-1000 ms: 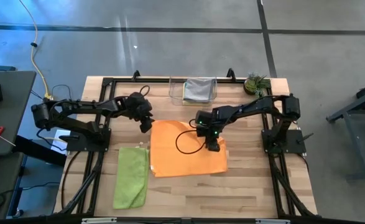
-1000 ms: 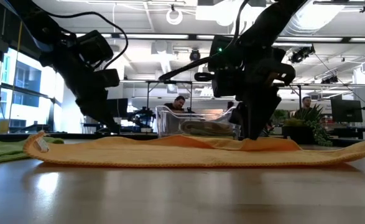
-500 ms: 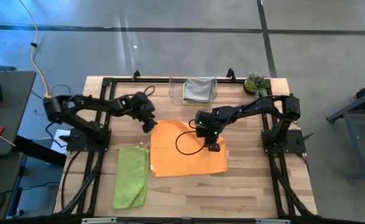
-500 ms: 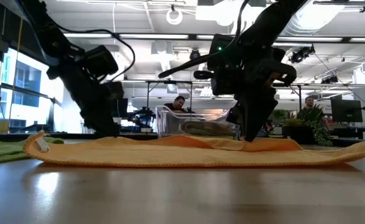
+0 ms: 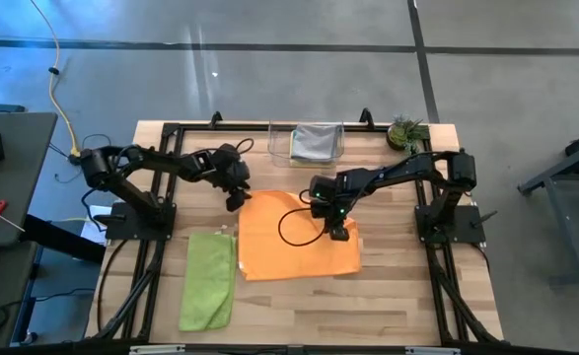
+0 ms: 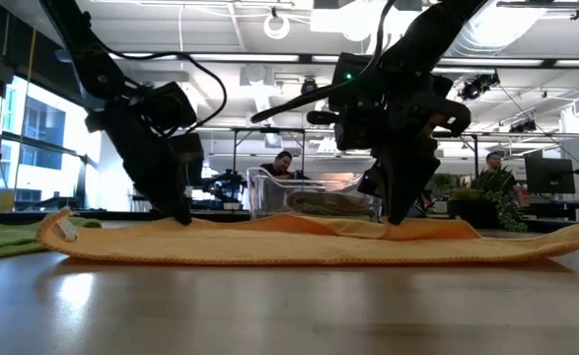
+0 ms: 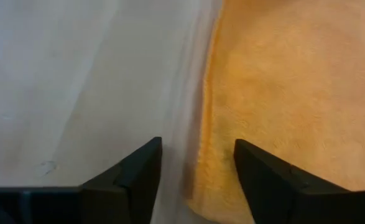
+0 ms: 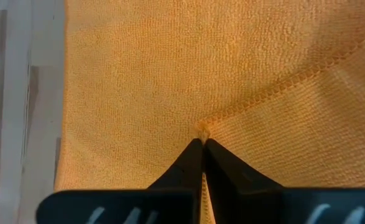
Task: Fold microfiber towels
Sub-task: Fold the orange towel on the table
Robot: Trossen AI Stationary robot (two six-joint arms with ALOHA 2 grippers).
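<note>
High view shows the wooden bench carrying everything, with the orange towel spread near its middle as the piece in work. It lies mostly flat, though one corner is already turned in over the cloth, so a hemmed edge runs slantwise across its surface; that looks like a fold just begun.

Just beside it, toward the left arm's side, the lime green towel lies folded into a narrow strip, apparently finished and set aside. At the far edge stands the clear plastic bin with a grey towel inside.

Over the orange towel's far left corner the left gripper hangs with its jaws standing apart, the cloth's hem between them in the wrist view but not pinched; it seems poised to take that corner.

Down on the turned-in corner sits the right gripper, jaws closed tight on that small tip of orange cloth, probably to carry it across or pin it while the other side is gathered.
</note>
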